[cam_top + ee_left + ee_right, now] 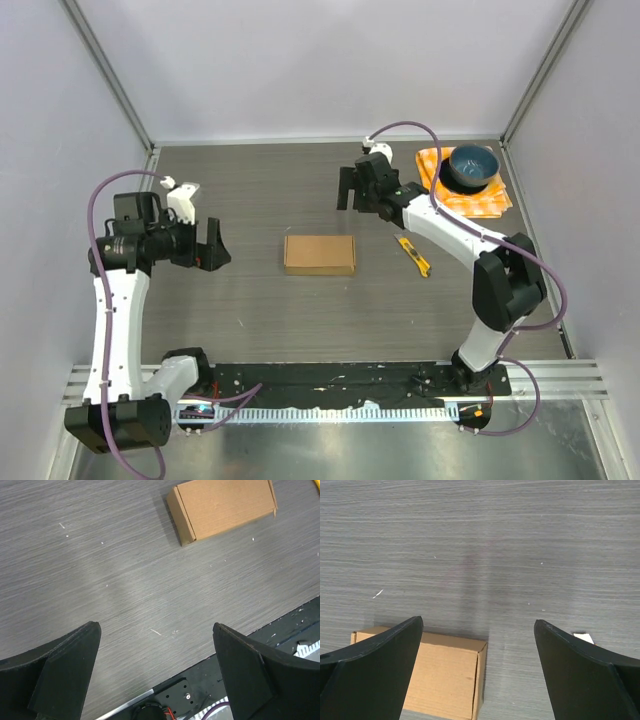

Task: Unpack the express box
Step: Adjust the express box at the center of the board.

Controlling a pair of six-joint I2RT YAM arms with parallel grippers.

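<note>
The express box is a flat brown carton lying closed in the middle of the table. It shows at the top right of the left wrist view and at the bottom left of the right wrist view. My left gripper hovers left of the box, open and holding nothing. My right gripper hangs above the table behind and to the right of the box, also open with nothing between its fingers.
A yellow utility knife lies right of the box. A blue bowl sits on an orange checked cloth at the back right. White walls stand round the table; the black base rail runs along the near edge.
</note>
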